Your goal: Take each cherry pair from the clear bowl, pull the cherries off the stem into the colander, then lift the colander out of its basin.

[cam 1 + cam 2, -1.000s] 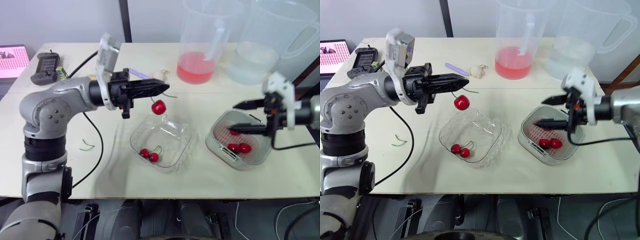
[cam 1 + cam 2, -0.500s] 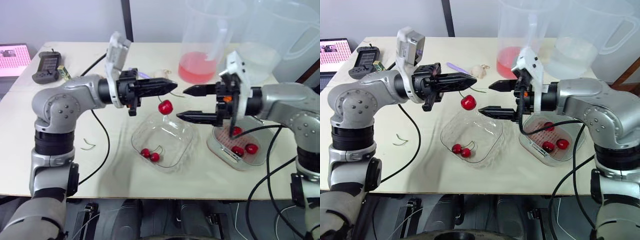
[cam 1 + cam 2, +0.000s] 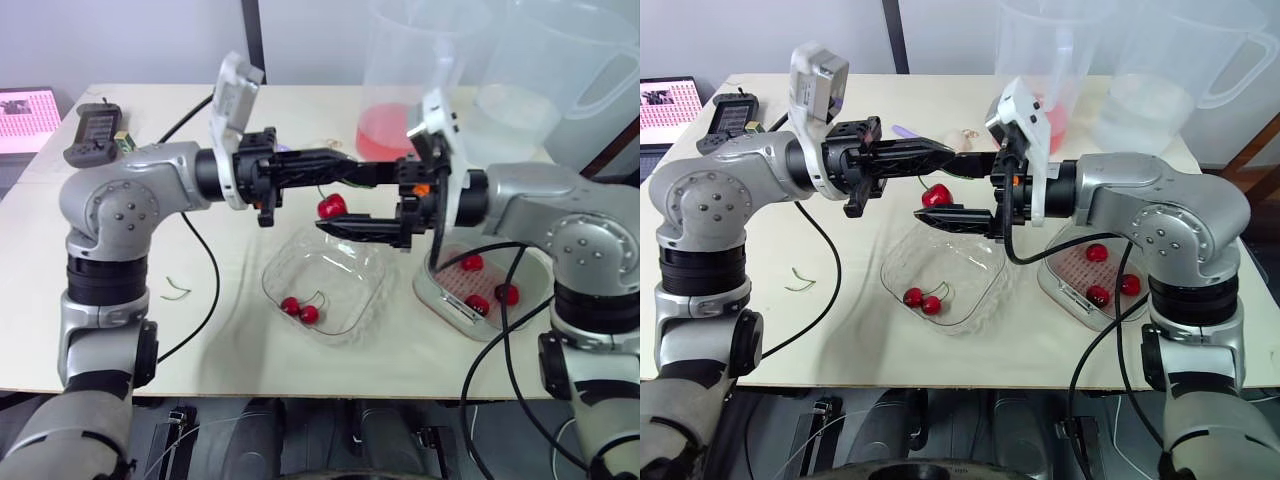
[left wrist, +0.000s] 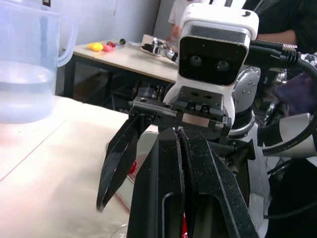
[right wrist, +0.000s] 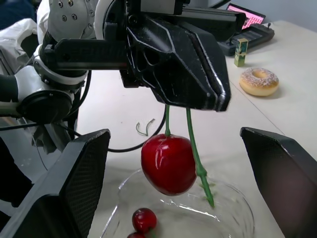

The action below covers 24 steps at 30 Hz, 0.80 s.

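Observation:
My left gripper (image 3: 345, 175) is shut on the green stems of a cherry pair, held above the clear bowl (image 3: 372, 262). One red cherry (image 3: 332, 206) hangs from them; the other stem (image 5: 200, 168) is bare. The right gripper (image 3: 336, 204) is open, with one finger (image 3: 360, 229) below the cherry and the other above it. Neither finger (image 5: 74, 183) touches the cherry (image 5: 168, 163). Another cherry pair (image 3: 298, 308) lies in the bowl. At the right stands the colander (image 3: 440, 292) in its basin, holding three loose cherries (image 3: 478, 303).
A pitcher of pink liquid (image 3: 405, 90) and a pitcher of water (image 3: 530, 90) stand at the back right. A handset (image 3: 90, 135) and a pink screen (image 3: 25, 115) are at the back left. A loose stem (image 3: 173, 292) lies on the table's left part.
The right gripper swung left from over the colander to the hanging cherry, and its open fingers now bracket it. The left gripper has barely moved and keeps the stems.

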Motion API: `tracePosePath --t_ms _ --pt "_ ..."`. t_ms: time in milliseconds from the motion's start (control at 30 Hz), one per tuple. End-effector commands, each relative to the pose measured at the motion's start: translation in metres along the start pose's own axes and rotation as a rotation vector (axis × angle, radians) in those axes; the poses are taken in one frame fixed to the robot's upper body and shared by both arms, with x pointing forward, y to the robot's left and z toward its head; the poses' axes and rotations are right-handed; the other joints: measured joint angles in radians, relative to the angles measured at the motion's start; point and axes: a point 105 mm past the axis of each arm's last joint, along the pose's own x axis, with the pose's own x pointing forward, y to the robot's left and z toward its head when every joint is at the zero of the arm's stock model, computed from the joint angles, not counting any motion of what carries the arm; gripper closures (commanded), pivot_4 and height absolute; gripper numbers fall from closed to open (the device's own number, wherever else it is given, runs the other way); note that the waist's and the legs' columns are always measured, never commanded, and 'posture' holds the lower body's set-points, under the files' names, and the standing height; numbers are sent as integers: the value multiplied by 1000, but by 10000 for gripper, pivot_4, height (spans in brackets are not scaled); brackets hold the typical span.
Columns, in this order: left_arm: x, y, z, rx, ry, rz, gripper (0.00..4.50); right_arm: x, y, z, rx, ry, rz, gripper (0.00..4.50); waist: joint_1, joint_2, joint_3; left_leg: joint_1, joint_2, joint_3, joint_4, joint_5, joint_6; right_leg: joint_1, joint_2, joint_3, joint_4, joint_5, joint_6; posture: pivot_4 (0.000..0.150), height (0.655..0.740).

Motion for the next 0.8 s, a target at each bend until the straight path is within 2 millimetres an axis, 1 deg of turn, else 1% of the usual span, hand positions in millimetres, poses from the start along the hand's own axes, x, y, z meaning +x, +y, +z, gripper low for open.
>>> tracePosePath --t_ms 33,67,100,133,167,200,233,433,567,700,800 --pt "2 -7 10 56 -8 -22 45000 0 0 7 -24 -9 -12 14308 0 0 0 0 0 0 0 0 0 0 0 0 0 0 0 1500 7383" --pt "2 -7 11 57 -9 -23 45000 0 0 7 -21 -6 -15 20078 0 0 0 0 0 0 0 0 0 0 0 0 0 0 0 1500 7383" --pt "2 -8 11 57 -11 -24 45000 1 -1 6 -21 -2 -16 22263 0 0 0 0 0 0 0 0 0 0 0 0 0 0 0 1500 7383" --pt "3 -8 11 57 -12 -25 45000 1 0 5 -21 2 -15 28579 0 0 0 0 0 0 0 0 0 0 0 0 0 0 0 1500 7383" --pt "3 -8 11 58 -14 -24 45000 2 1 4 -21 5 -12 32827 0 0 0 0 0 0 0 0 0 0 0 0 0 0 0 1500 7383" --pt "3 -7 11 58 -15 -24 45000 2 2 4 -21 7 -8 36333 0 0 0 0 0 0 0 0 0 0 0 0 0 0 0 1500 7383" --pt "3 -7 11 58 -16 -23 45000 3 2 4 -25 9 -5 37384 0 0 0 0 0 0 0 0 0 0 0 0 0 0 0 1500 7383" --pt "2 -7 10 58 -23 -18 45000 0 8 1 -28 23 22 37384 0 0 0 0 0 0 0 0 0 0 0 0 0 0 0 1500 7383" --pt "2 -5 11 62 -28 -13 45000 -6 5 -14 6 80 11 37384 1 0 0 0 0 0 0 0 0 0 0 0 0 0 0 1500 7383" --pt "2 -5 12 64 -36 -12 45000 -15 -2 -40 82 148 -30 37384 2 0 0 0 0 0 0 0 0 0 0 0 -1 0 0 1500 7383" --pt "2 -6 10 66 -37 -14 45000 -24 -4 -48 118 159 -57 37384 2 0 0 0 0 0 0 0 0 0 0 0 -1 0 0 1500 7383"
